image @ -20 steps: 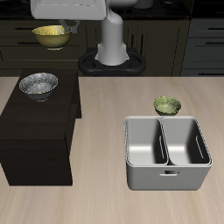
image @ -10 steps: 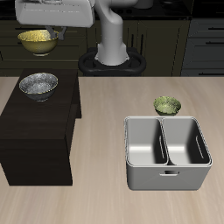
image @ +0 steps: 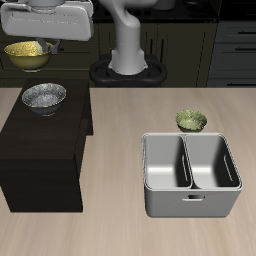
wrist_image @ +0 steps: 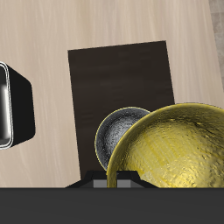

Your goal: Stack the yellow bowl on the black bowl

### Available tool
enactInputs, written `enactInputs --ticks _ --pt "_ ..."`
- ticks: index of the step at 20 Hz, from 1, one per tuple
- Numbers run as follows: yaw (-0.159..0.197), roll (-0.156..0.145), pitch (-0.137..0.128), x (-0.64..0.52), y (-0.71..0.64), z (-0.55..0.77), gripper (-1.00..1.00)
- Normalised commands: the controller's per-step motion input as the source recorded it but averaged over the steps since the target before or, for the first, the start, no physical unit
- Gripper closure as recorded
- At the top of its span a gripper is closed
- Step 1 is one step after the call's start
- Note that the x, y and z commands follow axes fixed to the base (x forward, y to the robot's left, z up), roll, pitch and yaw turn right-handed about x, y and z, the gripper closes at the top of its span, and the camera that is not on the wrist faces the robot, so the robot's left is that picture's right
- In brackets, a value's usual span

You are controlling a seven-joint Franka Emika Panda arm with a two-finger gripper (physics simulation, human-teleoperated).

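Note:
My gripper (image: 33, 45) is shut on the yellow bowl (image: 29, 54) and holds it high in the air, above and slightly behind the black bowl (image: 44, 97). The black bowl, silvery-grey speckled inside, sits on top of the dark cabinet (image: 40, 150). In the wrist view the yellow bowl (wrist_image: 175, 149) fills the foreground and partly covers the black bowl (wrist_image: 118, 140) below it. My fingers are in view at the yellow bowl's rim.
A grey two-compartment caddy (image: 190, 172) stands nearer the table's front edge. An olive-green bowl (image: 191, 121) sits on the table just behind it. The robot's base (image: 128, 65) is at the back of the table.
My gripper with the yellow bowl has moved sideways, away from the robot base, past the black bowl, and slightly down.

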Motion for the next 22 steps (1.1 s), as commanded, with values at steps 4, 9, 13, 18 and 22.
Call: enactInputs --ticks 4,9,13,18,22 --pt "0.02 -0.011 0.02 0.25 -0.24 -0.08 1.0" --pt "0.011 0.008 0.024 0.04 -0.09 -0.16 1.0" --pt "0.045 0.022 0.027 -0.05 0.09 -0.26 1.0" --pt "0.009 0.013 0.029 -0.02 0.06 -0.24 1.0" --pt "0.007 0.023 -0.005 -0.06 0.13 -0.05 1.0"
